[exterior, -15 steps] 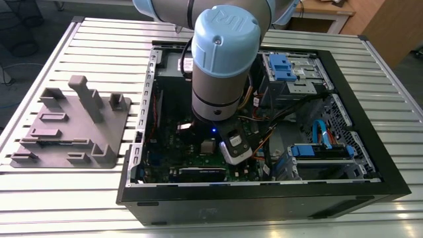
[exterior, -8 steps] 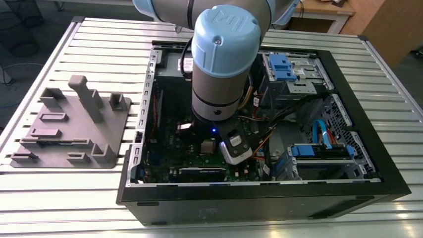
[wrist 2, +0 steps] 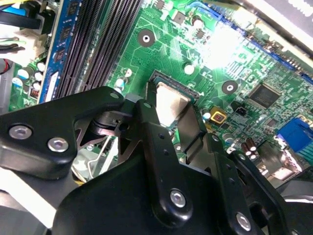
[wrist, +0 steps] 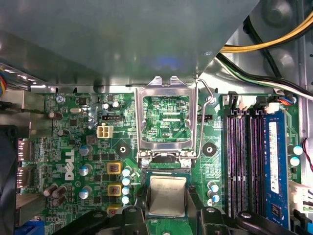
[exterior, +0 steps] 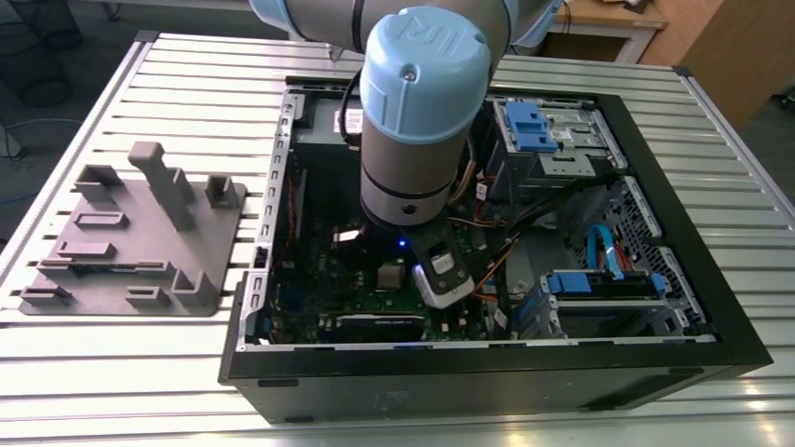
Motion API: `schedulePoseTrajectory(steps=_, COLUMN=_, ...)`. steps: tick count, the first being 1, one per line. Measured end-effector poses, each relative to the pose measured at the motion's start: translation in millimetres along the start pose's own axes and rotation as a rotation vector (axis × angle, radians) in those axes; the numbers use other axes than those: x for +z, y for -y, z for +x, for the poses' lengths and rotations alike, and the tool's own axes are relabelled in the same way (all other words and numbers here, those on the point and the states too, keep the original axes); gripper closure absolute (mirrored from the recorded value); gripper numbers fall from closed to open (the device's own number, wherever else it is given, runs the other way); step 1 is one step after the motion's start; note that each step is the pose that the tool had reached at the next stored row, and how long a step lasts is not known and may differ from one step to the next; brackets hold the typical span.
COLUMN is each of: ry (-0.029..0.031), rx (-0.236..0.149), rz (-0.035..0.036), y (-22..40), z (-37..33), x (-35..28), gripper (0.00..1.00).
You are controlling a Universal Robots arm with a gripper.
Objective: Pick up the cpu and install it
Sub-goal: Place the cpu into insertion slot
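The gripper (wrist 2: pixel 171 115) is closed narrow on the cpu (wrist: pixel 167 195), one finger on each of two opposite edges. It holds the chip flat right at the socket (wrist 2: pixel 173 81) on the green motherboard (wrist: pixel 78 147), inside the open computer case (exterior: pixel 497 377) on the slatted surface (exterior: pixel 162 74). I cannot tell whether the chip already touches the socket's bed or hangs just above it. The load plate (wrist: pixel 166 84) stands swung back with its lever (wrist: pixel 208 112) raised beside it (nothing overhangs the opening). To do this step well, I judge the chip should be level and square with the socket's frame. It should go straight down with no sideways slide, and be let go only once all four edges sit inside the rim. A tilt or any pressing force risks the contacts beneath.
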State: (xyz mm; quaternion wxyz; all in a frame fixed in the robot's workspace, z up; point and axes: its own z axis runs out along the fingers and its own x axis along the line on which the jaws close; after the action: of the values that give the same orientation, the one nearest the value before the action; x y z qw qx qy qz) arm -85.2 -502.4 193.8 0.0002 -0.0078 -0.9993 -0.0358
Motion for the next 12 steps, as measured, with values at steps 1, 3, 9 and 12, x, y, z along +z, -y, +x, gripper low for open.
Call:
schedulePoseTrajectory(steps=1, ry=0.0002, rx=0.002, rz=-0.0004, y=-0.6, z=0.0, x=0.1, gripper=0.56)
schedulePoseTrajectory(steps=3, ry=0.0004, rx=0.005, rz=-0.0007, y=-0.9, z=0.1, x=0.4, gripper=0.56)
schedulePoseTrajectory(steps=9, ry=0.0005, rx=0.007, rz=-0.0004, y=-0.9, z=0.3, x=1.4, gripper=0.56)
schedulePoseTrajectory(steps=12, ry=0.0005, rx=0.007, rz=-0.0006, y=-0.9, z=0.3, x=1.6, gripper=0.56)
